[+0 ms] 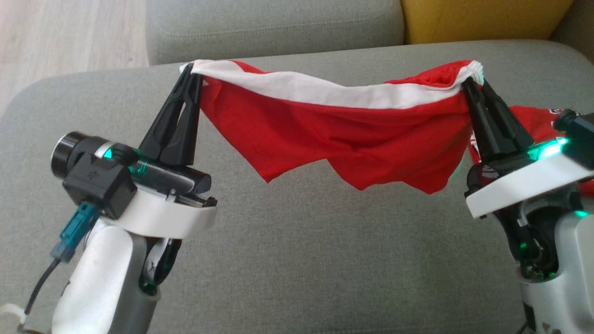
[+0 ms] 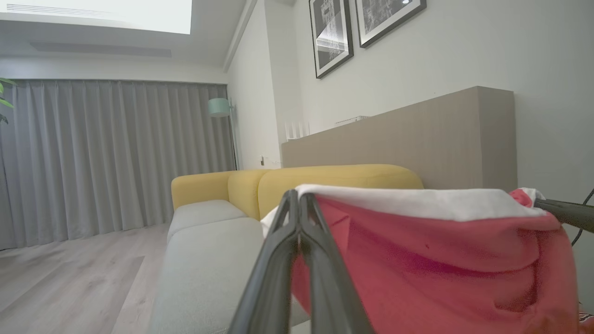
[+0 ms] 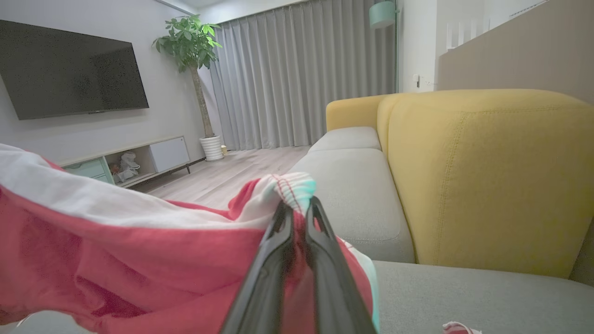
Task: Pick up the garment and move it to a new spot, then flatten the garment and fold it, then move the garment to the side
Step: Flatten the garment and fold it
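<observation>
Both pairs of jaws are pressed together on cloth. The left gripper [image 1: 190,73] pinches one end of the white band [image 1: 315,90] of the garment [image 1: 325,139], & the right gripper [image 1: 472,82] pinches the other end. In each wrist view the fingers meet w/ fabric squeezed between them, and no gap is visible.

Between the two pairs of jaws the band hangs in a shallow curve, not tight. Below the jaws the red body drops in loose folds w/ two pointed corners at the bottom. These corners seem to hang free above the grey seat [image 1: 297,260], but I cannot tell for sure if they touch it. Beyond the right jaws, on the outer side, more red fabric w/ some print lies behind the wrist, but that is a separate garment lying on the seat.

Further out, past the tips of the jaws, there is a yellow cushion [image 1: 482,18] on the right side & wood floor [image 1: 69,37] beyond the left jaws.

Progress, in my judgement: the pick-up is done, as the garment is lifted by 2 points of its band. So the robot is prob. in the moving part, or about to lay it down. Left to do: put it on the seat, flatten it (it is wrinkled & doubled atm), fold it, then shift it to the side. That is approx the first third only, and most of the work is not yet done.
</observation>
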Controlling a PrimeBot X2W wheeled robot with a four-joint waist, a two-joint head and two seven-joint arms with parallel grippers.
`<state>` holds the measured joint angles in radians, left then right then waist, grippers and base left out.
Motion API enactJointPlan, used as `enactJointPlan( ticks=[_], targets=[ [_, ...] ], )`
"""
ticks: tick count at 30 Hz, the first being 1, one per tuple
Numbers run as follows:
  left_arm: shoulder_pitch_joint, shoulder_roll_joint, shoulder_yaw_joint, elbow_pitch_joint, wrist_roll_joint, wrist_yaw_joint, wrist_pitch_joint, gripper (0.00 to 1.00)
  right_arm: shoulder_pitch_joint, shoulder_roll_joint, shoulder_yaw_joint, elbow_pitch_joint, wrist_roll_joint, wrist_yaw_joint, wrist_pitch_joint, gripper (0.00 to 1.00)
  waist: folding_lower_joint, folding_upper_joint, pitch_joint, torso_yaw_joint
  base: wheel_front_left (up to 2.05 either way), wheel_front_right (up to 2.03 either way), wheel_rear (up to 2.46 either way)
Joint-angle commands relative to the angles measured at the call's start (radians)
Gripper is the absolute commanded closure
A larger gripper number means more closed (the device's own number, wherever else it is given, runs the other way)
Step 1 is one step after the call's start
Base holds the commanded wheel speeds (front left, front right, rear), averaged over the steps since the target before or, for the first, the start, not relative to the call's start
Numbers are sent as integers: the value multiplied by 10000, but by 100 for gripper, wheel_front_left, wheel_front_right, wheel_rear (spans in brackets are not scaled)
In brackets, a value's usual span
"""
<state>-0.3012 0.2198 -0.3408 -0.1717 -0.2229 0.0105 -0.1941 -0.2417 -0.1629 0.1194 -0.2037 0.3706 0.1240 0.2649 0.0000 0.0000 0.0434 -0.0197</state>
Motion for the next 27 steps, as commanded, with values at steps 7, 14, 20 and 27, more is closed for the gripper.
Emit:
enactJointPlan(
  ticks=[7, 14, 20, 27],
  targets=[
    [161, 61, 142, 484, -498, -30, 163, 100, 280, 437, 213, 444, 350, 67, -34, 100, 0, 0, 515, 75, 0, 0, 0],
    [736, -398, 0, 3074, -1142, -297, -296, 100, 1062, 933, 594, 2251, 752, 67, -865, 100, 0, 0, 1203, 67, 0, 0, 0],
    [518, -668, -145, 5007, -1403, -722, -508, 100, 857, 1067, 844, 3952, 913, 67, -1662, 87, 0, 0, 1508, -7, 0, 0, 0],
    [396, -830, -201, 5906, -1582, -956, -616, 0, 504, 1085, 1108, 4614, 839, 67, -2358, 0, 0, 0, 1535, -4, 0, 0, 0]
  ],
)
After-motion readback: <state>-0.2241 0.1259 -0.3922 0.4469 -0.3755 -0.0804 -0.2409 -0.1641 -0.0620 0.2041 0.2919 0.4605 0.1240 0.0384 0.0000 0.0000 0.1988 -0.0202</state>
